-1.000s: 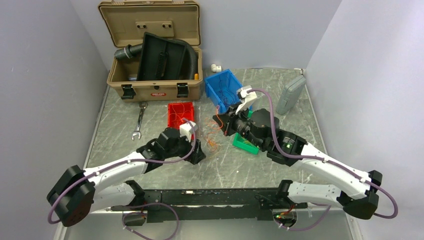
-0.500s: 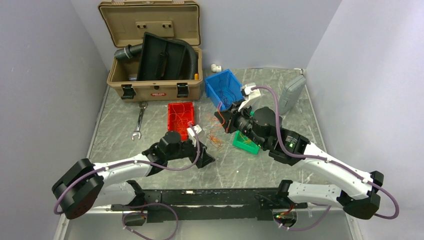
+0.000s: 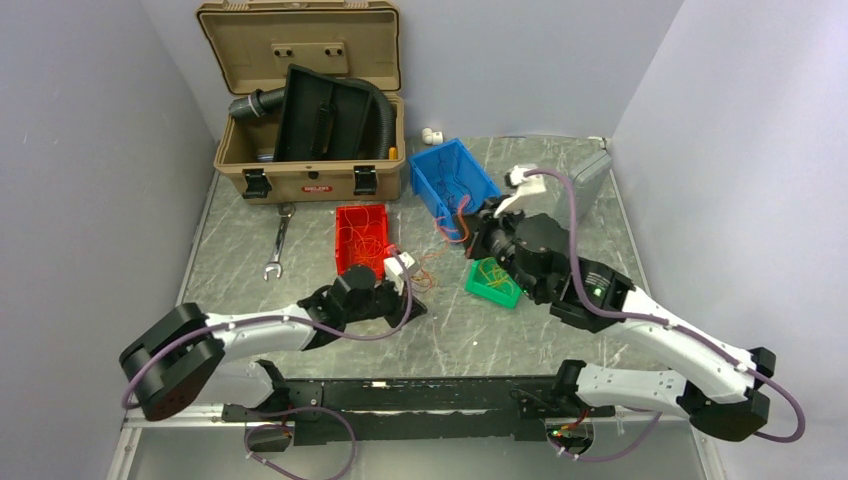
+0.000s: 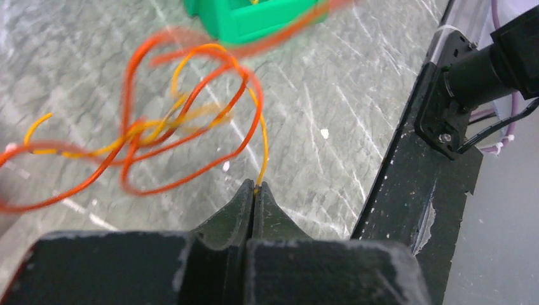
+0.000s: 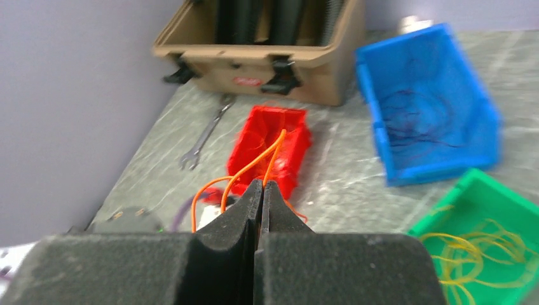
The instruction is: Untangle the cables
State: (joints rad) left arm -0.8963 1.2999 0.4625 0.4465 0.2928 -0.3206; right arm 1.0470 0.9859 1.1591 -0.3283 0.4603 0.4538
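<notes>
While cables (image 4: 152,130) hang looped over tabletop (image 4: 330,95) near green bin (image 4: 254,22), yellow strand (image 4: 262,149) is pinched in closed left claw (image 4: 254,188); orange strand (image 5: 245,168) is clamped in closed right claw (image 5: 262,184).

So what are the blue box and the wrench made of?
The blue box looks like plastic: bright, even colour and smooth moulded walls. The wrench looks like bare metal: silvery grey with a dull shine.

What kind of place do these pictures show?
Probably a robotics lab bench: plain walls enclose the table, with a tan toolbox, a wrench and a blue bin.
</notes>
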